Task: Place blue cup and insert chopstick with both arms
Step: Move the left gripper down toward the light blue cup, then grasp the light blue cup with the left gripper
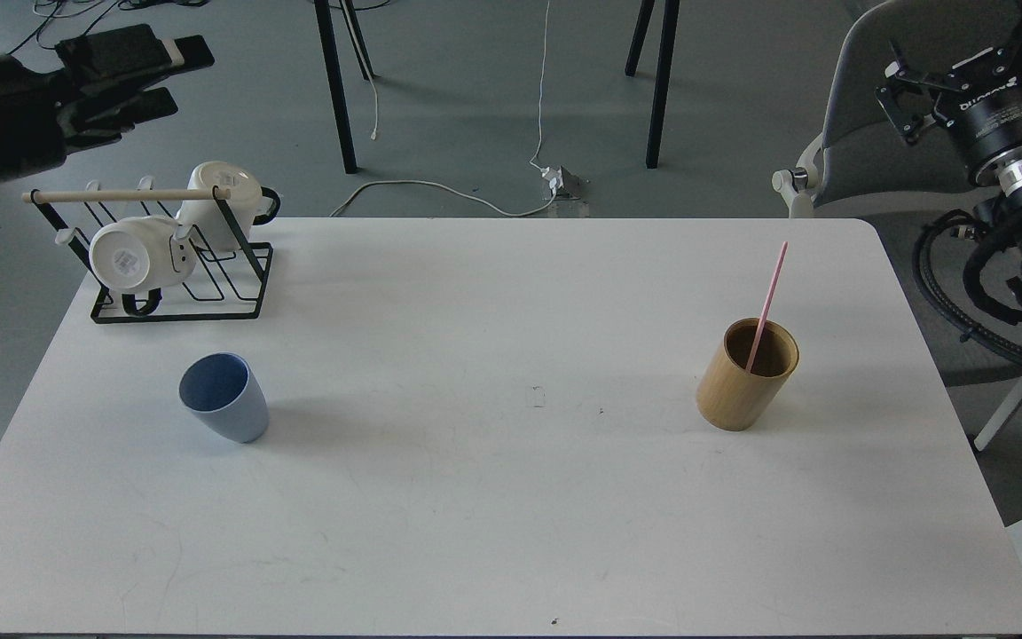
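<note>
White table [493,515], near edge bare. Blue cup [224,397] upright on left part, nothing touching it. Tan holder [747,374] on right part, well apart from cup; pink chopstick [768,302] stands in it, leaning right. Black wire rack [176,266] at far-left corner, two white mugs [143,253] hung. Left gripper [143,67] above floor beyond rack, fingers look spread, empty. Right gripper [928,84] far right off table, jaws: cannot tell.

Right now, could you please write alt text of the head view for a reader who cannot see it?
A white table holds a blue cup upright at left and a tan holder at right with a pink chopstick leaning in it. A black wire rack with white mugs stands at far left. Both grippers, left and right, are raised off the table, holding nothing.
</note>
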`<move>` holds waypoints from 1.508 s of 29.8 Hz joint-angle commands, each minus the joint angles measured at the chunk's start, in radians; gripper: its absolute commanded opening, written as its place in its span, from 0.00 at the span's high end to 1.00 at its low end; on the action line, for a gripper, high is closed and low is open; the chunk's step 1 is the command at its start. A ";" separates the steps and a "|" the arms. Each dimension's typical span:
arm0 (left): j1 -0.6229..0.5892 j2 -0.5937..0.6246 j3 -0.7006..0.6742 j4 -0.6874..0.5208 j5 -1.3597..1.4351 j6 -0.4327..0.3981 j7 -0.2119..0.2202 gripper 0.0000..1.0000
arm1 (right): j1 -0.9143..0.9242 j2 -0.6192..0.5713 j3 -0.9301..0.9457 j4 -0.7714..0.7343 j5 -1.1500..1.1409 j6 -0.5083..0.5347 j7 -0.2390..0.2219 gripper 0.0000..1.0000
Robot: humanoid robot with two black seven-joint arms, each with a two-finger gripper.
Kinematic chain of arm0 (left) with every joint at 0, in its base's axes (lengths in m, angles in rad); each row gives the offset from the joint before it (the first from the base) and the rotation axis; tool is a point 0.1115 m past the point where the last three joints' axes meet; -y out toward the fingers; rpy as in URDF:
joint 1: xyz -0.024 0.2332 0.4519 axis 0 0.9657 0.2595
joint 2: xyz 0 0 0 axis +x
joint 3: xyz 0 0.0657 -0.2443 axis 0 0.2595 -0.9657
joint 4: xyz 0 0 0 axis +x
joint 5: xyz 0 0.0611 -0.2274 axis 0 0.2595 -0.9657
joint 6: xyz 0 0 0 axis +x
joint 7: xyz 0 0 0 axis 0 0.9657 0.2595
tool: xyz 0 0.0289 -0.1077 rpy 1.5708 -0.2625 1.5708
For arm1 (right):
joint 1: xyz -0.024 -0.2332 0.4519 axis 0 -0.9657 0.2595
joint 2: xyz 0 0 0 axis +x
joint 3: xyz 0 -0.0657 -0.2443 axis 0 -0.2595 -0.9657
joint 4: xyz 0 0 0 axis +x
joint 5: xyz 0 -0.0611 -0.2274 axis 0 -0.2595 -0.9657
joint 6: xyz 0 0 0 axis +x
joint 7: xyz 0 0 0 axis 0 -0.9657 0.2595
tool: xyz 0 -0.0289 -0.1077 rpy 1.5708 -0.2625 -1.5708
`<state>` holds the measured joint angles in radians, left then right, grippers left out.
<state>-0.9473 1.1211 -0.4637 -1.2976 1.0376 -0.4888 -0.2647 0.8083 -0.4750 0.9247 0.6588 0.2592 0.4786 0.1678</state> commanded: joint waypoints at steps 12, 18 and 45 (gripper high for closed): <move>0.025 0.011 0.200 -0.045 0.493 0.047 -0.022 0.12 | -0.015 -0.010 0.049 0.010 0.000 0.010 -0.001 0.00; 0.047 -0.017 0.255 -0.025 0.636 0.056 -0.021 0.20 | -0.020 -0.011 0.060 0.005 0.000 0.010 -0.001 0.00; 0.209 -0.178 0.263 0.181 0.671 0.090 -0.028 0.80 | -0.029 -0.013 0.062 0.002 0.000 0.010 0.001 0.00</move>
<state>-0.7419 0.9622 -0.2014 -1.1175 1.7075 -0.4002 -0.2935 0.7808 -0.4878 0.9864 0.6616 0.2592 0.4887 0.1688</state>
